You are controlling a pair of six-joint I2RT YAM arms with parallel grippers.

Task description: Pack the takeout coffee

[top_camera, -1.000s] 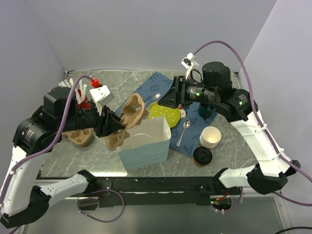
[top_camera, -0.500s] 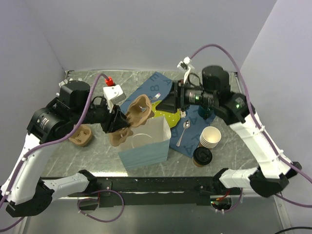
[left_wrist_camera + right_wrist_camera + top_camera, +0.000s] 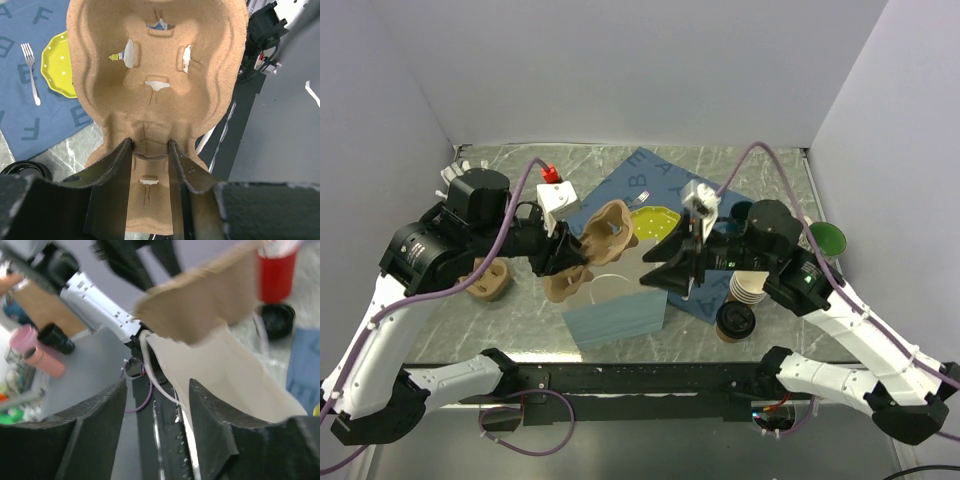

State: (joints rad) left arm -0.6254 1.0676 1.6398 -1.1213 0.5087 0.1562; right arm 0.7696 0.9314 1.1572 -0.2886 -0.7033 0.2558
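The takeout coffee [image 3: 735,320], a tan cup with a black lid, stands on the table right of the paper bag [image 3: 615,305]. My left gripper [image 3: 570,258] is shut on a brown pulp cup carrier [image 3: 601,233] and holds it tilted above the bag's open mouth. In the left wrist view the fingers [image 3: 112,172] pinch the carrier's centre ridge [image 3: 155,60]. My right gripper [image 3: 666,275] is open at the bag's right rim. In the right wrist view the bag's wall [image 3: 235,370] and its cord handle [image 3: 162,390] lie between the fingers [image 3: 102,410]. The carrier [image 3: 200,305] hangs above.
A stack of lidless tan cups [image 3: 750,283] stands behind the coffee. A second carrier [image 3: 487,280] lies at the left. A yellow plate [image 3: 655,222] sits on a blue mat [image 3: 645,175]. A green cup [image 3: 825,238] is at the right. A red cup [image 3: 275,270] and a loose black lid [image 3: 274,320] show in the right wrist view.
My right arm has swung from above the plate down and forward to the bag's right rim. My left arm has carried the carrier a little right, over the bag.
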